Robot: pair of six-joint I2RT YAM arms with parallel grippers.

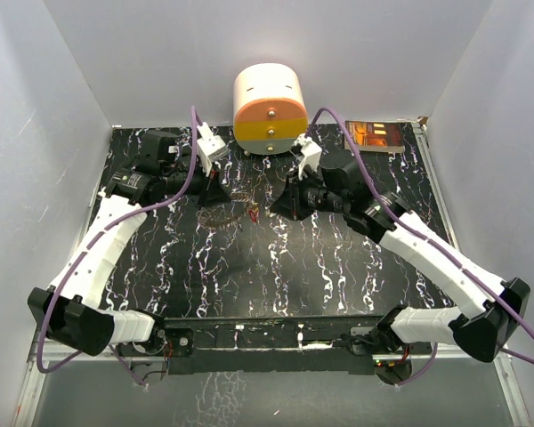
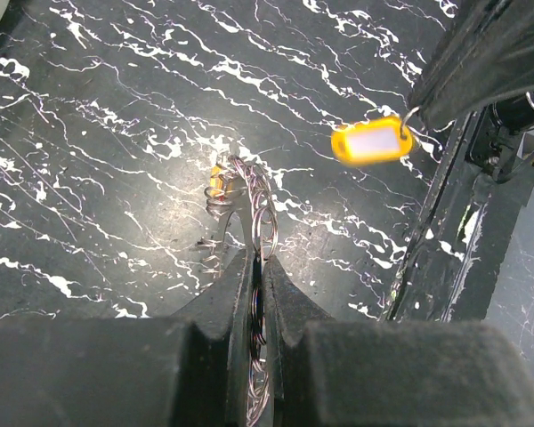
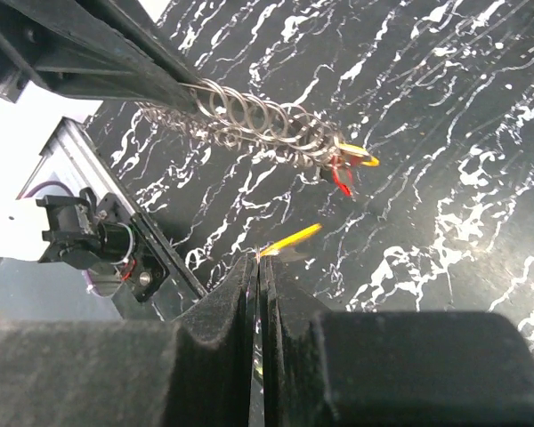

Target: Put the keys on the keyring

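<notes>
The keyring (image 2: 249,200) is a cluster of silvery wire loops. My left gripper (image 2: 258,260) is shut on it and holds it edge-on above the black marbled table. In the right wrist view the keyring (image 3: 254,120) sticks out of the left fingers (image 3: 116,53), with a yellow-headed key (image 3: 360,160) and a red-headed key (image 3: 341,178) hanging at its free end. My right gripper (image 3: 261,260) is shut on the thin metal end of an orange-and-white tag (image 3: 294,238), a short way from the keyring. From above, the two grippers (image 1: 215,191) (image 1: 280,205) face each other.
A cream and orange drum-shaped box (image 1: 269,108) stands at the back centre. A small orange-brown book (image 1: 378,135) lies at the back right. The table (image 1: 276,267) has white walls on three sides and a metal rail along the front.
</notes>
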